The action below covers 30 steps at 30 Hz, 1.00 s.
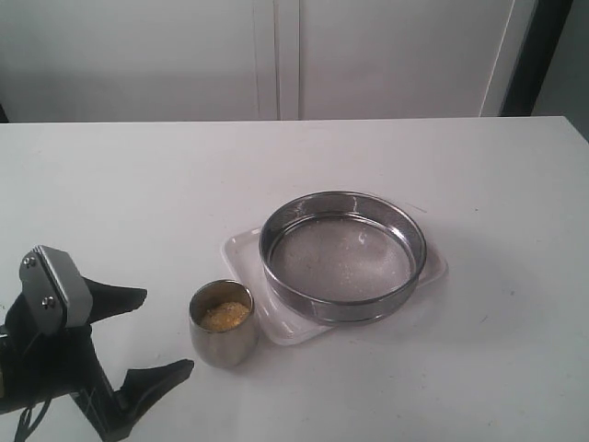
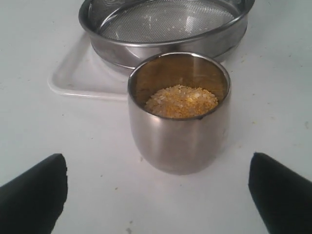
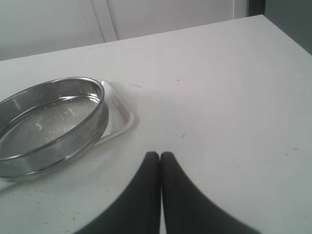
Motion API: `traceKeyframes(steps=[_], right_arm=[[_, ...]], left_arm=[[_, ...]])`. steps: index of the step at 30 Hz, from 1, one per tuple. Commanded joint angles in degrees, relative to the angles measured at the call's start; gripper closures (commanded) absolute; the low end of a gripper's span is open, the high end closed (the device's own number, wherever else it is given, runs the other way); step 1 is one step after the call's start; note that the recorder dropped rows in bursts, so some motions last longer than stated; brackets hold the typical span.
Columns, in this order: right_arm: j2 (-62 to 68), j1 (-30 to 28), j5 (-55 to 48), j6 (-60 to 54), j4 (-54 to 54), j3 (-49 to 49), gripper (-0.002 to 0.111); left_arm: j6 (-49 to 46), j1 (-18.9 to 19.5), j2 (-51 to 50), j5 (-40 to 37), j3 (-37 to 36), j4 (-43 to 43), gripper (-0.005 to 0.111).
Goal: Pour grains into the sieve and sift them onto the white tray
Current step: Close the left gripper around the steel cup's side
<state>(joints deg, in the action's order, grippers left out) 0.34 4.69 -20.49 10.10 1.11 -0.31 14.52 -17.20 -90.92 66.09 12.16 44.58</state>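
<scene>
Your left gripper point(image 1: 161, 333) stands wide open facing the steel cup point(image 2: 178, 141) of grains point(image 2: 181, 101), near the sieve point(image 1: 342, 256) on the white tray point(image 1: 241, 249); your right gripper point(image 3: 160, 161) is closed. Close off-centre and the cup could tip, spilling grains.

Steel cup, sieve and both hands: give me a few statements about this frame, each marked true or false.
The grains lie in the steel cup. True.
The sieve rests on the white tray. True.
The left hand is shut on the steel cup. False: it is open and not touching it.
The right hand is open. False: its fingers are pressed together, holding nothing.
The steel cup lies tipped over. False: it stands upright.
</scene>
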Motion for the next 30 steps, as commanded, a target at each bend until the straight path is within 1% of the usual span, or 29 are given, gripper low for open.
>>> traceKeyframes(steps=[1, 9, 18, 26, 30], right_arm=[[-0.34, -0.11, 0.84, 0.17, -0.02, 0.31, 0.108], [-0.34, -0.11, 0.84, 0.17, -0.02, 0.31, 0.108], [-0.34, -0.11, 0.84, 0.17, -0.02, 0.31, 0.108], [-0.34, -0.11, 0.84, 1.54, -0.02, 0.31, 0.108], [-0.34, -0.11, 0.84, 1.54, -0.02, 0.31, 0.108]], left_arm=[[-1.82, -0.18, -2.75, 0.94, 2.05, 0.55, 0.003], [-1.49, -0.18, -8.27, 3.85, 6.34, 3.81, 0.003], [-1.27, -0.18, -14.05, 3.87, 9.69, 6.46, 0.003], [-0.91, -0.18, -17.12, 3.87, 12.69, 9.01, 0.003], [-0.71, -1.09, -17.12, 3.87, 13.57, 9.49, 0.003]])
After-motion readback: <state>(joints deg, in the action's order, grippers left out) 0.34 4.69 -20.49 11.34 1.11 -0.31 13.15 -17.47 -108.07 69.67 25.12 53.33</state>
